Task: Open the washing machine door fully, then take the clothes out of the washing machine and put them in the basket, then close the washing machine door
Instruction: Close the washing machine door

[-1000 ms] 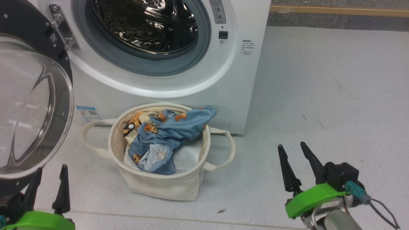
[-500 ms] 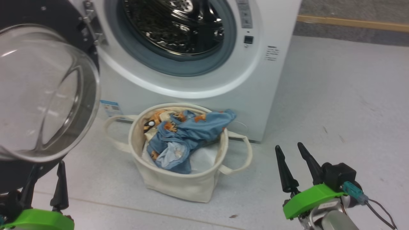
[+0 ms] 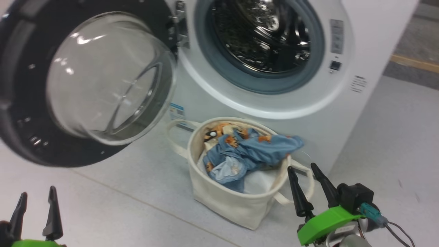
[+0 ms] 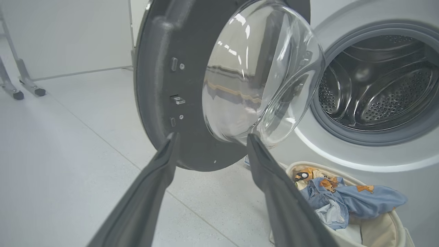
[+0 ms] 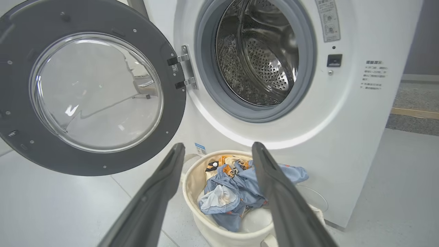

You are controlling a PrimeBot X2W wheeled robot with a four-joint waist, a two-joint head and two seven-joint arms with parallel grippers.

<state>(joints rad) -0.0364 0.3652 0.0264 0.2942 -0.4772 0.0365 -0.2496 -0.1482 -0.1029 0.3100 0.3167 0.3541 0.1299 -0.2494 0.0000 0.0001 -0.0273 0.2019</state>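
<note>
White steel makes up one washing machine (image 3: 343,113) at 1 o'clock in the head view, its single perforated drum (image 3: 260,34) bare. One washing machine door (image 3: 20,137) hangs swung wide at 10 o'clock, hinged on the machine's left side, glass bulge facing outward. One basket (image 3: 226,202) stands on the floor (image 3: 103,206) at 6 o'clock, just before the machine. The clothes (image 3: 250,154) lie bundled inside it, one blue end draped over the rim; how many garments I cannot tell. Two grippers hover low over the floor, fingers pointing forward: the left gripper (image 3: 37,191) at 7 o'clock, the right gripper (image 3: 301,166) at 5 o'clock beside the basket, each parted and empty.
</note>
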